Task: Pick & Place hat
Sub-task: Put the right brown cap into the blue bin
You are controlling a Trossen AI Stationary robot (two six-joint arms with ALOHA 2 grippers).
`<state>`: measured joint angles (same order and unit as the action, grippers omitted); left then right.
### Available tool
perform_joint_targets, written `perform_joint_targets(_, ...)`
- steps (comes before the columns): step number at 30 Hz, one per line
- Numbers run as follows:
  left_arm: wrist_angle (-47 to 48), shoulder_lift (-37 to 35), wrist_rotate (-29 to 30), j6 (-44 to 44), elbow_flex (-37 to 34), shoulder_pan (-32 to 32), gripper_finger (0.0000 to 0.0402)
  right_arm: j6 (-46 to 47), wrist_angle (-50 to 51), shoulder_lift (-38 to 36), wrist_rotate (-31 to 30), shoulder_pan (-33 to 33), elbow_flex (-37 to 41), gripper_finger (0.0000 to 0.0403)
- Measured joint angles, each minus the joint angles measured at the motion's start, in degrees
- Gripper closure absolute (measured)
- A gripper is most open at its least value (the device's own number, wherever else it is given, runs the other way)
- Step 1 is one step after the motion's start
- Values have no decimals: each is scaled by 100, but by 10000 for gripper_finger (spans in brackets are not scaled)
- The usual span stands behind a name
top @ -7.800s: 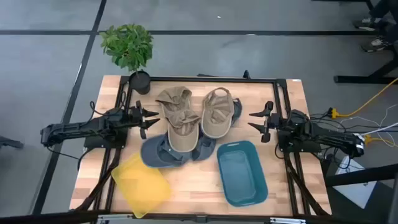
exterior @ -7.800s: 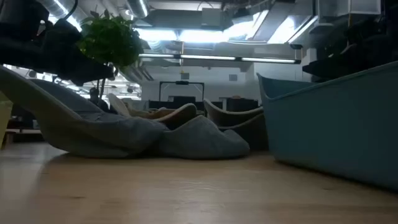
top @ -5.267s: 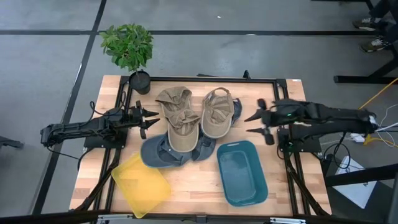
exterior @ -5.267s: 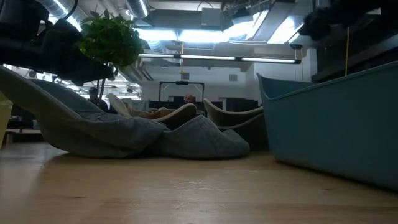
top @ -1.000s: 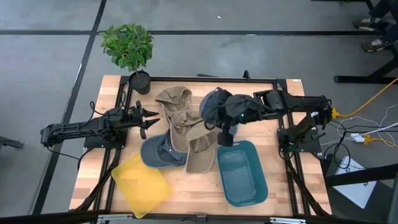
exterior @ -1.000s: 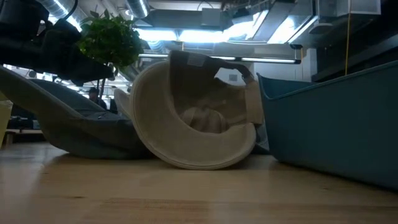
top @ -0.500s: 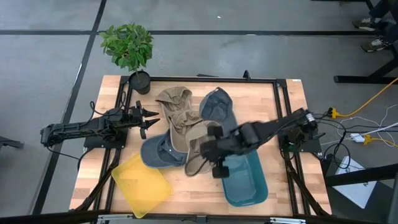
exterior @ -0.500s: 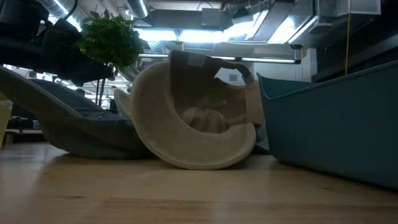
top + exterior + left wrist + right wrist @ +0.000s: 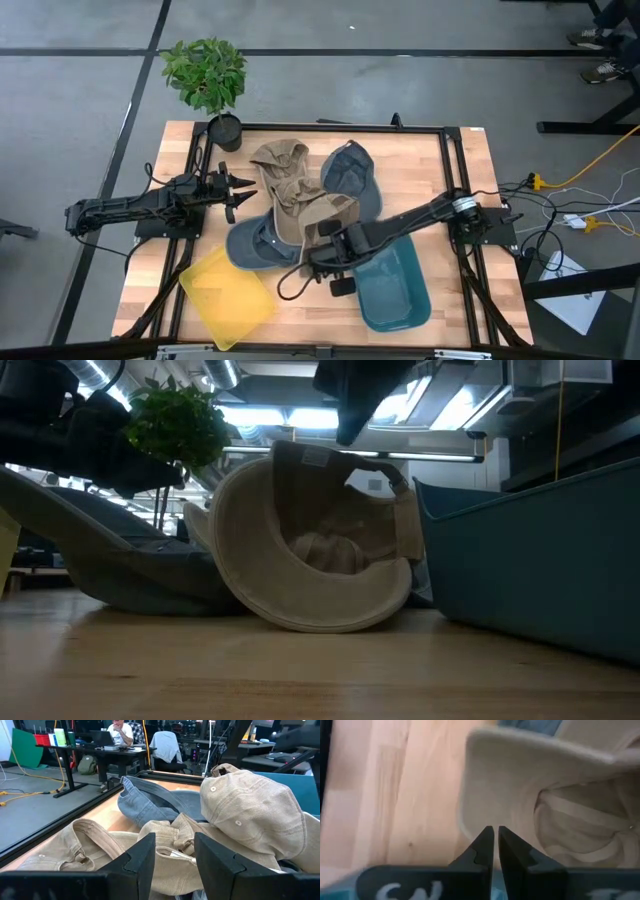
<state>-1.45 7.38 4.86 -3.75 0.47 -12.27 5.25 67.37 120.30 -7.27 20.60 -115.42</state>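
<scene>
Right wrist view alone shows the right hand (image 9: 493, 851) nearly clenched, empty, over the tan hat's (image 9: 560, 795) brim — high view places that hat (image 9: 318, 222) beside the bin (image 9: 395, 290). Left hand (image 9: 232, 192) waits, half spread.

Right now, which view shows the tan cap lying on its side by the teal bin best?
The low view: the tan cap fills the middle, its hollow inside facing the camera. The right wrist view shows its brim from above. In the high view the right arm covers most of it. The left wrist view shows other caps, and which is this one is unclear.
</scene>
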Motion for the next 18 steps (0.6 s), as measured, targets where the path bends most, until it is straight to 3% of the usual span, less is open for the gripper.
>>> perform_joint_targets(7, 0, -1, 0, 0, 0, 0, 270, -201, -72, 3, -801, -26, 0, 375)
perform_joint_targets(12, 0, 0, 0, 0, 2, 0, 270, -278, -402, 3, -828, -141, 0, 368)
perform_joint_targets(18, 0, 0, 0, 0, 1, 0, 270, -540, -622, 0, -723, -221, 89, 292)
